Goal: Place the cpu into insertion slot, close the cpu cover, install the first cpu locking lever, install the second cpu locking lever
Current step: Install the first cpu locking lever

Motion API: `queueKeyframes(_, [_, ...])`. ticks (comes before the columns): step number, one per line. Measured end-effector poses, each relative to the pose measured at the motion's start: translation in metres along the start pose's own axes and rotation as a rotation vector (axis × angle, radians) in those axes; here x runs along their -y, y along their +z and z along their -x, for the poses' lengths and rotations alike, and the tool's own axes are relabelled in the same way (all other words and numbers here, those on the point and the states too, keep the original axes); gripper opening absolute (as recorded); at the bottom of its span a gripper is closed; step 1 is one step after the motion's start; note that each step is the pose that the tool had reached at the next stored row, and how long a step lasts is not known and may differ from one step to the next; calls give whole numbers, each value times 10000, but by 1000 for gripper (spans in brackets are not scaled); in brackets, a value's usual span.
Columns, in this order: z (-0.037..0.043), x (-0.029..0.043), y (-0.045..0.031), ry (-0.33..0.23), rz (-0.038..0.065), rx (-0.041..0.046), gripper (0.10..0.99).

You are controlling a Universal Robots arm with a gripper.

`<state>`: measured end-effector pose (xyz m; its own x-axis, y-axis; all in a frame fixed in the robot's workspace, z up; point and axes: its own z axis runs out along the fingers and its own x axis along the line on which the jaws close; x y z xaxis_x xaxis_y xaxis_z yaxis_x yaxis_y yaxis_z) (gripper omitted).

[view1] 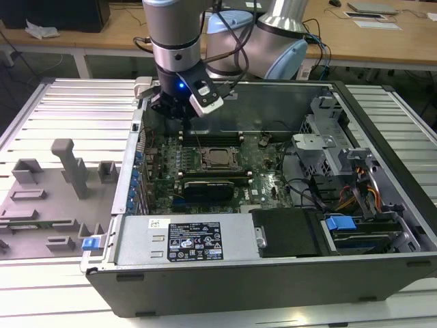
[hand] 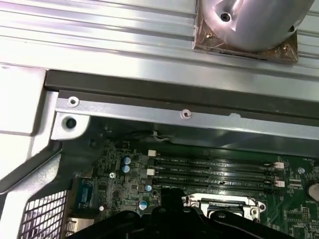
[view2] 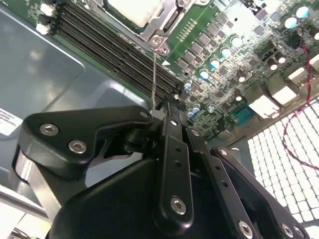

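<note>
The cpu (view1: 218,158) lies silvery in the insertion slot (view1: 218,168) in the middle of the motherboard. The cpu cover (view2: 171,19) lies flat as a metal frame around the chip (view2: 133,9). A thin wire locking lever (view2: 156,74) rises from the socket's corner up to my gripper (view2: 158,108), whose black fingers (view2: 172,134) are shut on the lever's end. In the exterior view my gripper (view1: 183,117) hangs over the board, behind the socket and towards the exterior view's left. The first wrist view catches the socket's edge (hand: 219,203).
Long black memory slots (view2: 114,50) run beside the socket. A black expansion card (view1: 208,188) lies in front of it, and the power supply box (view1: 184,242) is nearer still. The case wall (hand: 174,114) stands close behind. Cables and a drive cage (view1: 341,171) crowd the exterior view's right.
</note>
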<state>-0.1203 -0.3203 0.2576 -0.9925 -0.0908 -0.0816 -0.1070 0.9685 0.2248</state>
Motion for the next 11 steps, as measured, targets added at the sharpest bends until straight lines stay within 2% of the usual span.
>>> queueKeyframes(3, [85,12,16,1,36,4,106])
queueKeyframes(9, [360,52,46,3,66,8,106])
queueKeyframes(11, [422,62,52,5,68,8,106])
